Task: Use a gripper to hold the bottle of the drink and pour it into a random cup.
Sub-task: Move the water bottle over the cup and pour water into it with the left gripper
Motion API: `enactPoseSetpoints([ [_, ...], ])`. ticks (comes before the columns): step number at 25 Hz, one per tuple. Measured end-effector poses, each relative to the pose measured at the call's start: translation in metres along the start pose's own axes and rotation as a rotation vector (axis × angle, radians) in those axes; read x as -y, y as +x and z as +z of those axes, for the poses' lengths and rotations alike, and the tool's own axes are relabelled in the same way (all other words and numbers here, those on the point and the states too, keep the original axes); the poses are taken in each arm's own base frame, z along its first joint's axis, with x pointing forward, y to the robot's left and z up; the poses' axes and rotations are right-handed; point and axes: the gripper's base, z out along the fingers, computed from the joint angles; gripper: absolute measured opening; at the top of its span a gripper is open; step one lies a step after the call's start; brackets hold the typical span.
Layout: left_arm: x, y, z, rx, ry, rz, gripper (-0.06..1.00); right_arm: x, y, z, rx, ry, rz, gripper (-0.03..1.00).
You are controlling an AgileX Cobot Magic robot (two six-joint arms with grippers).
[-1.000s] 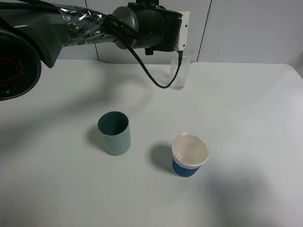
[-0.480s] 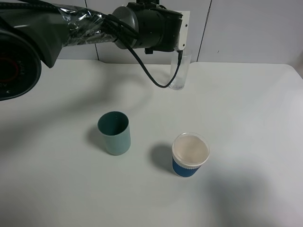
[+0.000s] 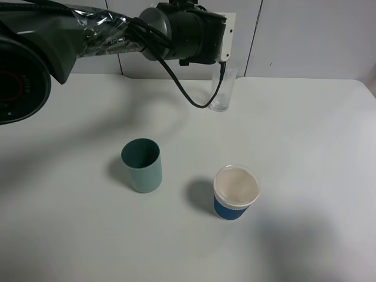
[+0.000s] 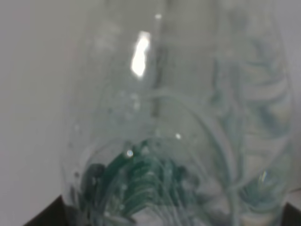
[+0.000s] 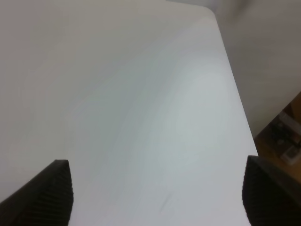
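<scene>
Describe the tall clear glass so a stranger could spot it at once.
On the white table, look to the far edge near the wall. The glass stands there below the left arm's white housing. Unlike the teal cup and blue-sleeved paper cup nearer the front, it is transparent and narrow.

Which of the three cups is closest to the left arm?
The tall clear glass at the back, just under the arm's white housing; the teal cup and blue-sleeved paper cup stand farther forward, away from it.
</scene>
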Motion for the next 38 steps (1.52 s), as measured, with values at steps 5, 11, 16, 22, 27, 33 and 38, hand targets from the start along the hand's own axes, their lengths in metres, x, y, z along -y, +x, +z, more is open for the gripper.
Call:
enactPoseSetpoints([
  [5, -0.0002, 0.0000, 0.0000, 0.000, -0.002, 0.001, 0.50, 0.0000, 0.0000, 0.0000, 0.000, 0.000, 0.000, 0.74],
  [11, -0.0002, 0.0000, 0.0000, 0.000, -0.002, 0.001, 0.50, 0.0000, 0.0000, 0.0000, 0.000, 0.000, 0.000, 0.74],
  [16, -0.0002, 0.0000, 0.0000, 0.000, -0.002, 0.001, 0.50, 0.0000, 0.0000, 0.0000, 0.000, 0.000, 0.000, 0.74],
  [22, -0.0003, 0.0000, 0.0000, 0.001, -0.003, 0.003, 0.50, 0.0000, 0.0000, 0.0000, 0.000, 0.000, 0.000, 0.74],
  [27, -0.0002, -0.0006, 0.0000, 0.006, -0.002, 0.003, 0.50, 0.0000, 0.0000, 0.0000, 0.000, 0.000, 0.000, 0.74],
  [33, -0.0002, -0.0006, 0.0000, 0.007, -0.003, 0.003, 0.50, 0.0000, 0.0000, 0.0000, 0.000, 0.000, 0.000, 0.74],
  [38, -0.0002, -0.0007, 0.0000, 0.008, -0.003, 0.003, 0.50, 0.0000, 0.0000, 0.0000, 0.000, 0.000, 0.000, 0.74],
])
